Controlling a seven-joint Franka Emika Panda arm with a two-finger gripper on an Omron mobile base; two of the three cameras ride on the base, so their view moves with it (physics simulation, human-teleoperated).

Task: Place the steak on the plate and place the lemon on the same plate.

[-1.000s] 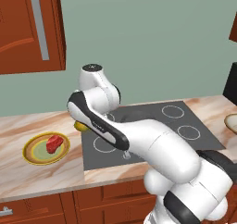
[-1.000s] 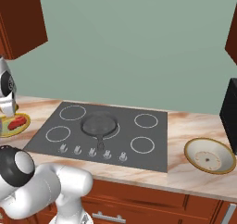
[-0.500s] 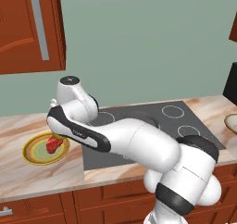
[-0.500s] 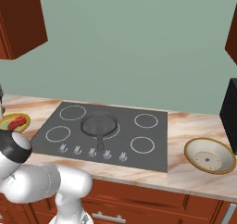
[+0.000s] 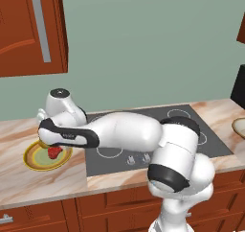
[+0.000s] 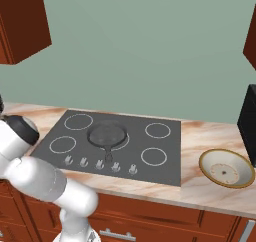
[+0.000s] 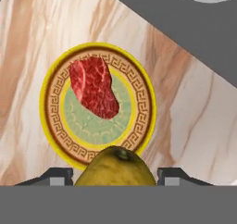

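Observation:
The red steak [image 7: 95, 86] lies on the plate [image 7: 141, 126], a round dish with a yellow-orange ringed rim and pale green centre, on the marble counter left of the cooktop. In the left base view the steak [image 5: 55, 152] and plate [image 5: 36, 160] sit just under my hand. The yellow lemon [image 7: 115, 168] is held between my fingers at the bottom of the hand view, above the plate's near rim. My gripper [image 7: 115, 174] is shut on the lemon; its fingertips [image 7: 58, 176] flank the fruit.
The dark cooktop [image 5: 158, 130] lies right of the plate, with a grey frying pan [image 6: 106, 135] on it. A pale tan dish [image 6: 226, 168] sits on the counter at the far right beside a black appliance [image 6: 248, 123]. Wooden cabinets [image 5: 28, 29] hang above.
My arm has swung left with the lemon, from beside the cooktop's left edge to over the plate. The steak has stayed on the plate.

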